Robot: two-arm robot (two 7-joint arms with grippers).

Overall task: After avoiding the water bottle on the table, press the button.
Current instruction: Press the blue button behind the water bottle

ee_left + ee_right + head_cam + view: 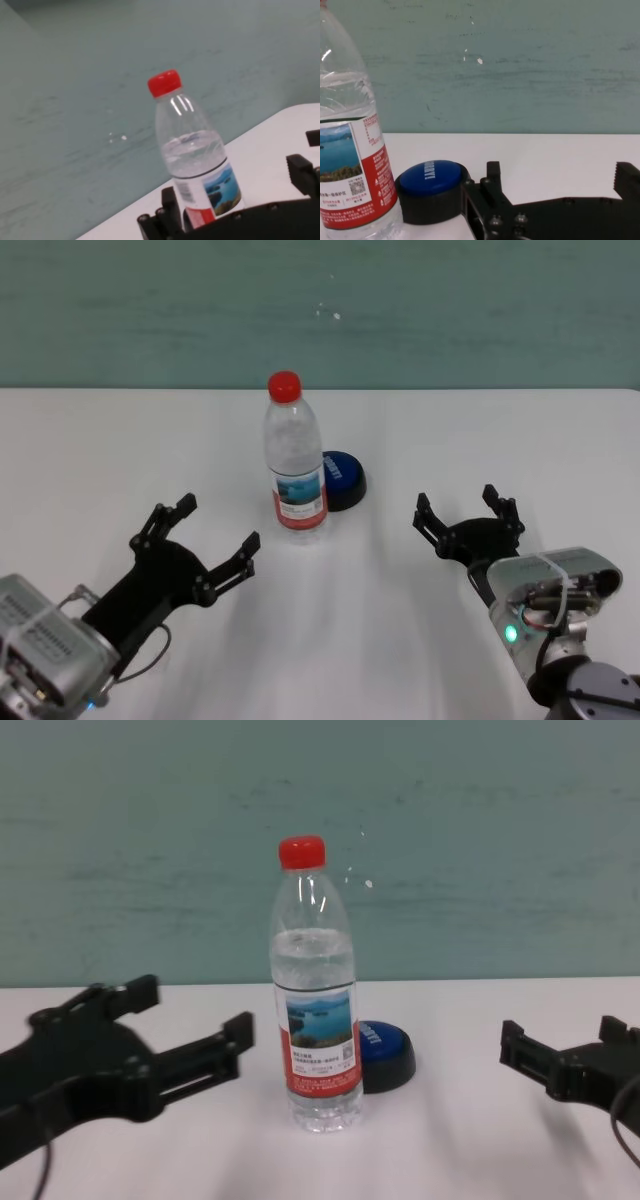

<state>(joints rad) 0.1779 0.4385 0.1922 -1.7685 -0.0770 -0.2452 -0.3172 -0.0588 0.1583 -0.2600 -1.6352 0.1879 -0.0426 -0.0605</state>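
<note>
— Head view: how do the jaws stand?
— Both spread wide, holding nothing. The right gripper hovers over the bench, the button ahead to its left, apart. The left gripper sits near the water bottle.
— And the bottle?
— Upright, just in front of the button.

Head view looking down from above; chest view low and level; both wrist views close, facing the wall. Shared throughout: water bottle on table.
</note>
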